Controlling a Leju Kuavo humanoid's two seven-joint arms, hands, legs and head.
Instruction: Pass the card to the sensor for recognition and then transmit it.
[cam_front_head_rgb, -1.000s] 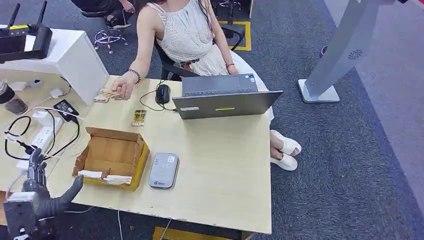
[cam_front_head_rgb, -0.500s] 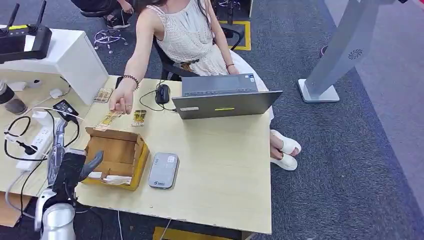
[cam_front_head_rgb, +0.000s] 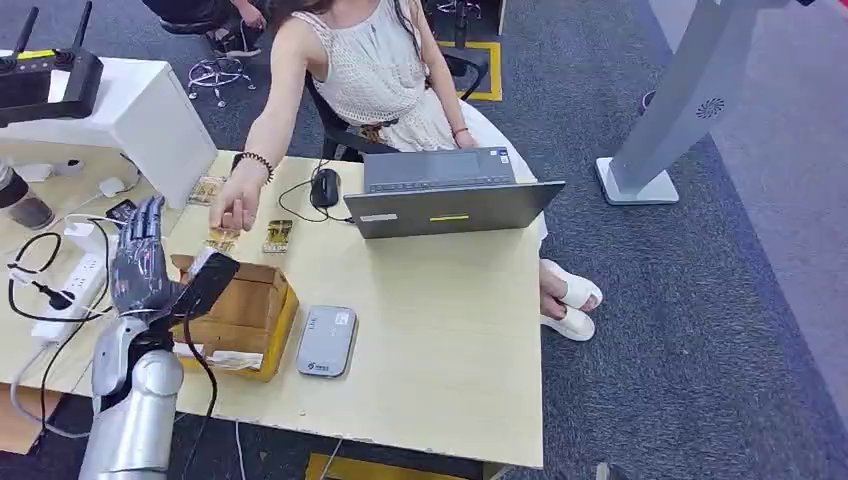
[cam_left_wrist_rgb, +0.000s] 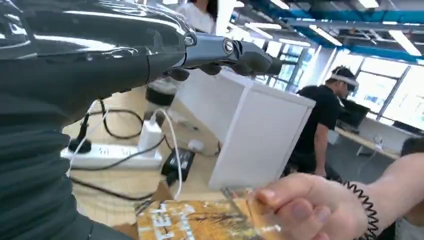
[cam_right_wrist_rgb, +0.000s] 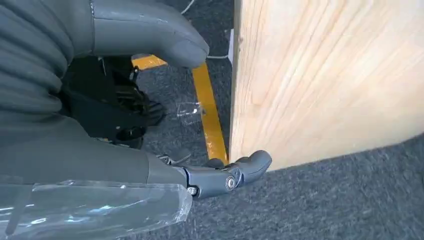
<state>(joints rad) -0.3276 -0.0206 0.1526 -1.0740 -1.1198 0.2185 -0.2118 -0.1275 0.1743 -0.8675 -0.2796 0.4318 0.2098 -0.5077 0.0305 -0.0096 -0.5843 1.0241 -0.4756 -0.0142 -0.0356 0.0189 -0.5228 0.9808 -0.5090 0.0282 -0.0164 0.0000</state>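
Left robot hand (cam_front_head_rgb: 140, 262) raised and spread, grasping nothing, to receive a card.
A person's hand (cam_front_head_rgb: 236, 207) holds the thin yellow printed card (cam_front_head_rgb: 221, 238) just beyond its fingers, above the pale wooden table (cam_front_head_rgb: 440, 330); likely light, stiff and slick, best pinched by its free edge. The right robot hand (cam_right_wrist_rgb: 150, 165) hangs low, holding nothing.
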